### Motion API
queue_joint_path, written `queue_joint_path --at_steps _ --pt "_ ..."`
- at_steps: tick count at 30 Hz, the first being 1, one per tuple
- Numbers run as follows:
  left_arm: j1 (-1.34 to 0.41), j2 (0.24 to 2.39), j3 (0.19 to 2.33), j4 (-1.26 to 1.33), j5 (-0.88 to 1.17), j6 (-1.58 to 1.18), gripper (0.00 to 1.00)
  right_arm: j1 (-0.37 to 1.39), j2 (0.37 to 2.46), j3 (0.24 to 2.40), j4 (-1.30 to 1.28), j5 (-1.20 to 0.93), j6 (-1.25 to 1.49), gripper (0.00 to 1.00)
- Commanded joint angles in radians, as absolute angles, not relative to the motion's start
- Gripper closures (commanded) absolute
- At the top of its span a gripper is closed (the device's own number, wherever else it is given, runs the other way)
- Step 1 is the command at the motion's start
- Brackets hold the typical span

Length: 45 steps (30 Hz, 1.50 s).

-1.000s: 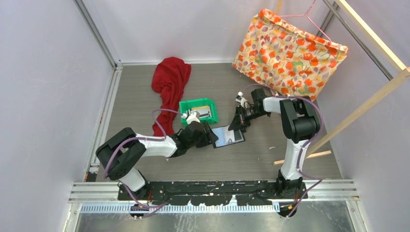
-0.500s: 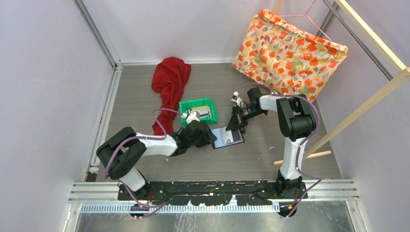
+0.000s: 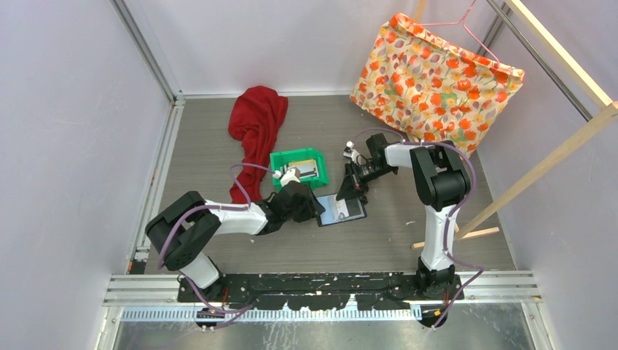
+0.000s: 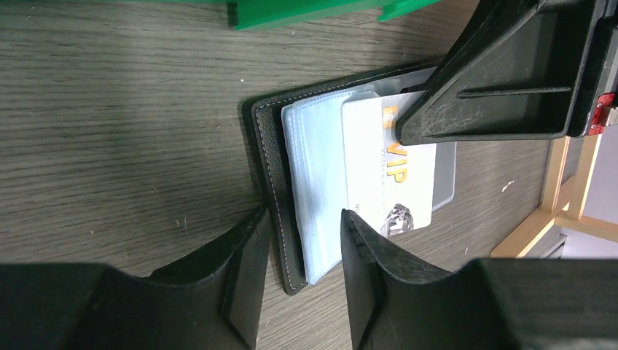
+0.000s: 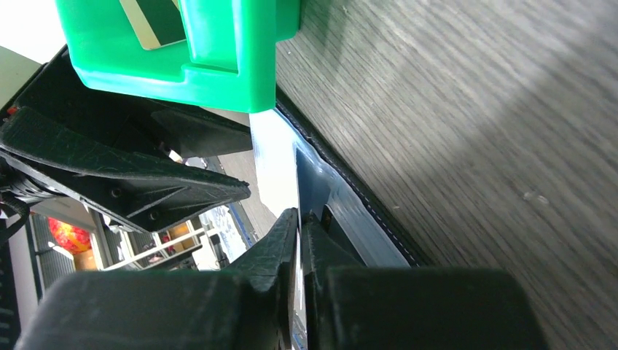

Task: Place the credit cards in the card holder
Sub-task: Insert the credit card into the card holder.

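The card holder (image 3: 342, 210) lies open on the floor, black with pale glossy pockets (image 4: 317, 182). A white credit card (image 4: 393, 179) with gold "VIP" lettering lies on the pockets, its left edge over them. My right gripper (image 3: 351, 184) is shut on this card's far edge; the right wrist view shows the thin card pinched between the right gripper's (image 5: 299, 215) fingers. My left gripper (image 4: 302, 215) is open and straddles the holder's near black edge without gripping it. More cards (image 3: 307, 169) lie in the green bin.
The green bin (image 3: 288, 159) stands just behind the holder, close to both grippers (image 5: 218, 58). A red cloth (image 3: 255, 120) lies at the back left. A floral cloth hangs at the back right. A wooden stick (image 3: 466, 234) lies at the right.
My right gripper has moved left with the white card, towards the bin. The card holder has shifted slightly left too.
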<state>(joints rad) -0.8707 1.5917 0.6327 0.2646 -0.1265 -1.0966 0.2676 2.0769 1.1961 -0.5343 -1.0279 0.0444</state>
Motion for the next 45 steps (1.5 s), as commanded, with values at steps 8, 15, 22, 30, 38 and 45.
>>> queue_joint_path --at_steps 8,15,22,30,38,45 --pt "-0.864 1.572 0.618 0.208 -0.122 -1.097 0.58 0.296 2.04 1.281 -0.655 -0.89 -0.034 0.77" --pt "-0.864 1.519 0.621 0.202 -0.108 -1.076 0.53 0.333 2.007 1.299 -0.693 -0.797 -0.066 0.67" --pt "-0.864 1.412 0.606 0.15 -0.128 -1.056 0.48 0.371 1.974 1.31 -0.719 -0.687 -0.077 0.6" --pt "-0.864 1.381 0.595 0.139 -0.131 -1.053 0.48 0.399 1.936 1.309 -0.74 -0.574 -0.074 0.5" --pt "-0.864 1.394 0.608 0.149 -0.108 -1.045 0.48 0.41 1.906 1.312 -0.76 -0.529 -0.075 0.46" --pt "-0.864 1.393 0.609 0.152 -0.104 -1.043 0.48 0.41 1.877 1.306 -0.764 -0.5 -0.086 0.44"
